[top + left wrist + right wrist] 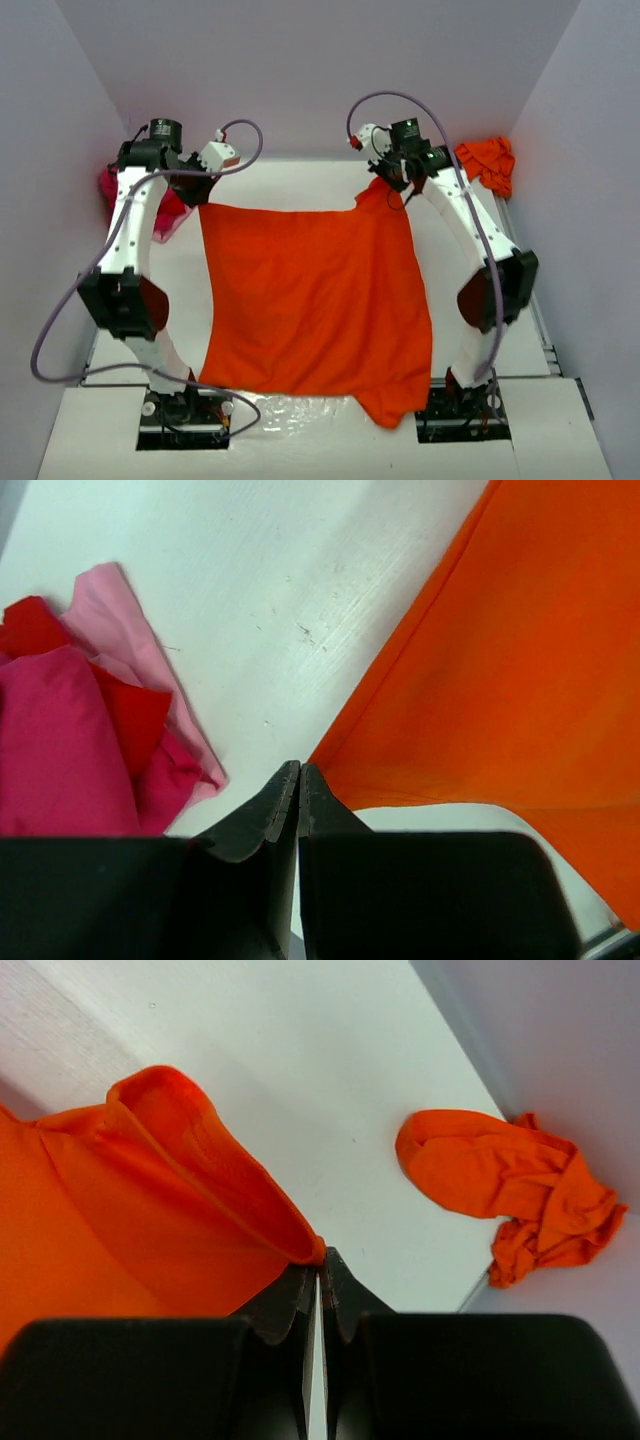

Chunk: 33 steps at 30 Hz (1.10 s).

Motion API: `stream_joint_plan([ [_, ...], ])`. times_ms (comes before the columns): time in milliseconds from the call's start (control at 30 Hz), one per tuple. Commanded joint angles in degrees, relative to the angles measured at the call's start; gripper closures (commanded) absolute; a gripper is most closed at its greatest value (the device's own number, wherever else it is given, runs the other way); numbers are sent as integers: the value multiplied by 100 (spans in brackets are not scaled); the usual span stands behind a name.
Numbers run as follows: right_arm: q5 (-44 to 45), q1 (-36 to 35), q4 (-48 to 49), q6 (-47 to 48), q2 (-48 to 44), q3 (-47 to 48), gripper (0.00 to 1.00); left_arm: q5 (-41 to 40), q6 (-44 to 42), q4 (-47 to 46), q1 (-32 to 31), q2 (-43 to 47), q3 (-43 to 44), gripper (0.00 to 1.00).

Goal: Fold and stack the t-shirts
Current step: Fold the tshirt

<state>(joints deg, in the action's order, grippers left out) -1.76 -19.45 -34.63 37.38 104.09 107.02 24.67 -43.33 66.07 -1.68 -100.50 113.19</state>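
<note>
From above, a large orange-red spread t-shirt (pixel 310 300) is held up over the white desk (pixel 290 180) by both tools, filling the middle between the two arms. Its near right corner sags towards the right arm's base. The left tool (pixel 203 200) sits at the shirt's far left corner and the right tool (pixel 384 186) at its far right corner, where the cloth rises into a small peak. A heap of t-shirts (pixel 168 215) in magenta, red and pale pink lies at the desk's left edge, partly hidden behind the left arm. A crumpled t-shirt (pixel 487 163), also orange-red, sits in the far right corner against the wall, well apart from the spread one. In the left wrist view, the black fingers are pressed together with no gap, and the tip of the spread t-shirt's corner is pinched between them. The cloth fans out to the right from there, and the heap lies on the desk to the left, not touching the tool. In the right wrist view, the fingers are likewise closed, clamping a rolled edge of the spread t-shirt at their tips. The cloth drops away to the left, and the crumpled t-shirt rests beyond on the right beside the wall.
</note>
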Motion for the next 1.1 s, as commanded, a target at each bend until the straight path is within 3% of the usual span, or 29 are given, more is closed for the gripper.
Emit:
stream_joint_plan([
  [0,-178,380,668,89,1280,1071,100,-234,-47,-1260,104,-666,229,100],
  [267,71,574,687,226,2841,2716,100,-634,63,-1677,133,-2378,1369,100],
  [500,107,533,730,167,2889,2934,100,-806,223,-1838,309,-2935,2111,100],
  [667,134,340,721,118,2198,2344,100,-738,287,-1871,309,-2527,1953,100],
  [1067,502,-296,602,86,-141,-661,100,-481,-209,-1982,300,-858,-382,100],
])
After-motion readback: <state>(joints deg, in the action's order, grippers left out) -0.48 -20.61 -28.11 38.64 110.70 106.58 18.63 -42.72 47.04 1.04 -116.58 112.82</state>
